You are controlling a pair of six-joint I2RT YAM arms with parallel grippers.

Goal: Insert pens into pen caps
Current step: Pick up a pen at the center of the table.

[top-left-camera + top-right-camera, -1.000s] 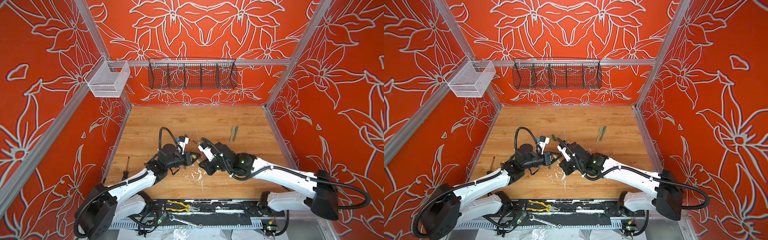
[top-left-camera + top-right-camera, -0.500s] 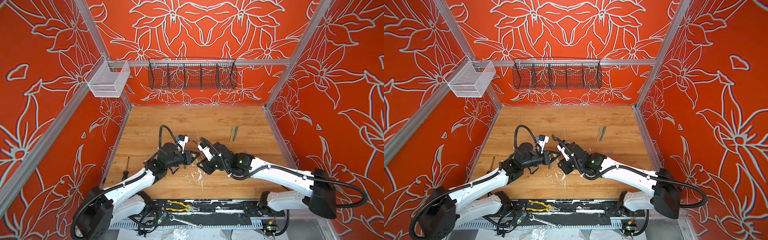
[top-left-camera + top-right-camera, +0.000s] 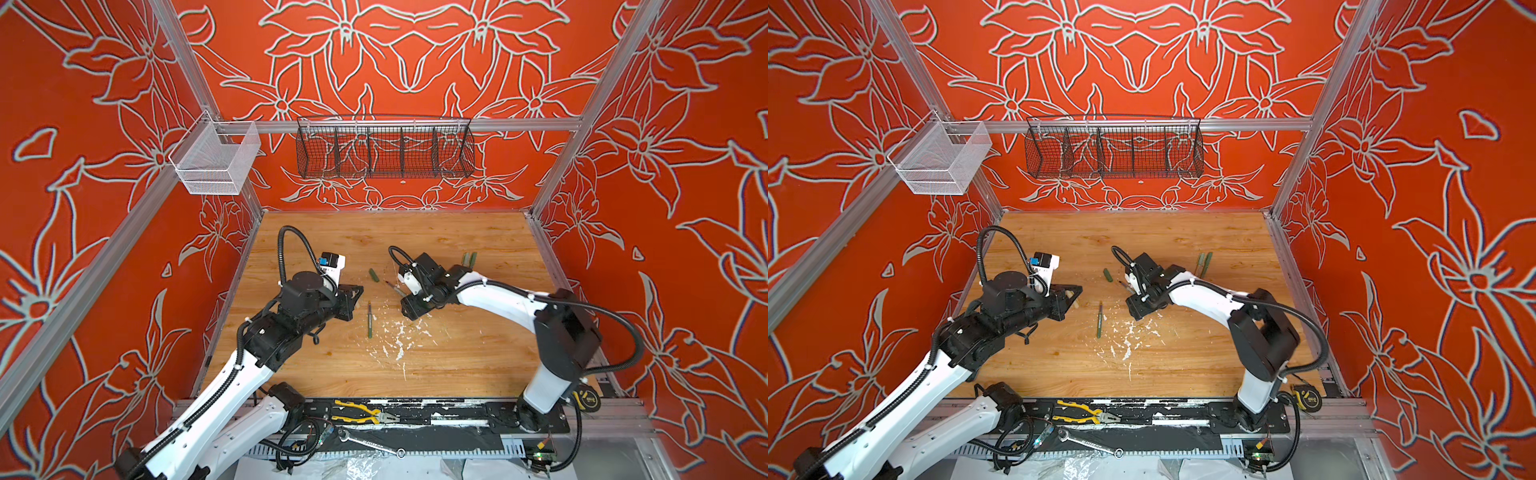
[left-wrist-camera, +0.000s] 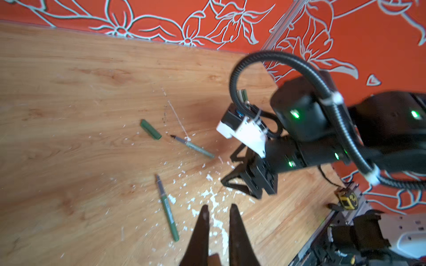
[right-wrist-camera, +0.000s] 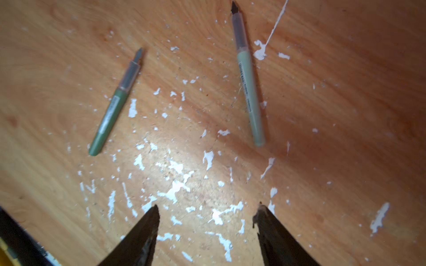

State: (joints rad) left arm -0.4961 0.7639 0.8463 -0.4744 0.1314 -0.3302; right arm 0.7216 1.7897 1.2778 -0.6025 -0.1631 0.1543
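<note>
Pens: I see the dark green pen [image 3: 369, 320] flat on the wooden table [image 3: 457, 365], frame centre in both top views, between the grippers. The pale green pen [image 4: 193, 147] lies just up-right of it, with the green cap [image 3: 374, 275] a little above. Right gripper [image 5: 208, 207] hangs over white flecks [image 5: 175, 188], jaws wide apart, nothing in them. Left gripper [image 4: 219, 206] is nearly closed on a tan piece [image 3: 1073, 296]; cap or pen, I cannot tell
</note>
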